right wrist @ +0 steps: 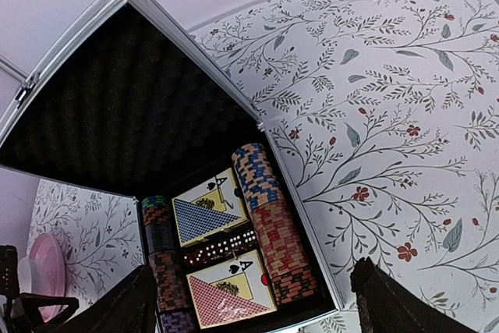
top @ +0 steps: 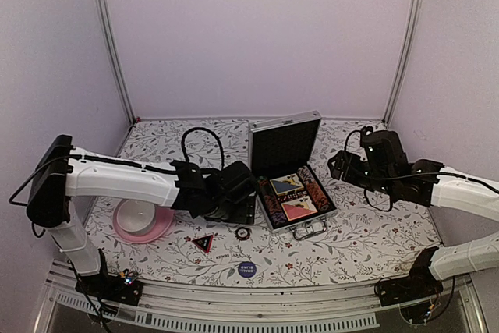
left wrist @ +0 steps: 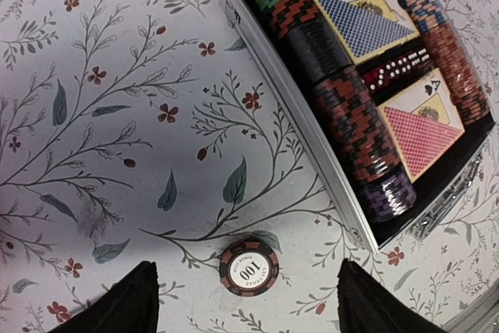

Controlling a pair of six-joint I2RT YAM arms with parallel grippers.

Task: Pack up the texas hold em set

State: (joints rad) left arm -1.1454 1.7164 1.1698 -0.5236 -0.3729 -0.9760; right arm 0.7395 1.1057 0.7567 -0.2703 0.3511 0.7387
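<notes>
The silver case [top: 328, 210] lies open mid-table with its black-lined lid [top: 284, 144] upright. It holds two card decks [right wrist: 209, 212], a row of red dice [left wrist: 398, 66] and rows of striped chips [right wrist: 277, 239]. One loose black-and-red chip [left wrist: 249, 267] marked 100 lies on the table just left of the case. My left gripper [left wrist: 245, 306] hovers open over it, with one finger [left wrist: 125, 302] on each side and neither touching. A red-black triangle [top: 203, 241] and a blue disc [top: 246, 269] lie nearer the front edge. My right gripper [right wrist: 261, 302] hangs open and empty just right of the case.
A pink plate [top: 161, 228] holding a white bowl [top: 136, 214] sits under the left arm, left of the case. The case's metal handle [top: 310, 229] points at the front edge. White walls and metal posts [top: 111, 44] enclose the floral tabletop.
</notes>
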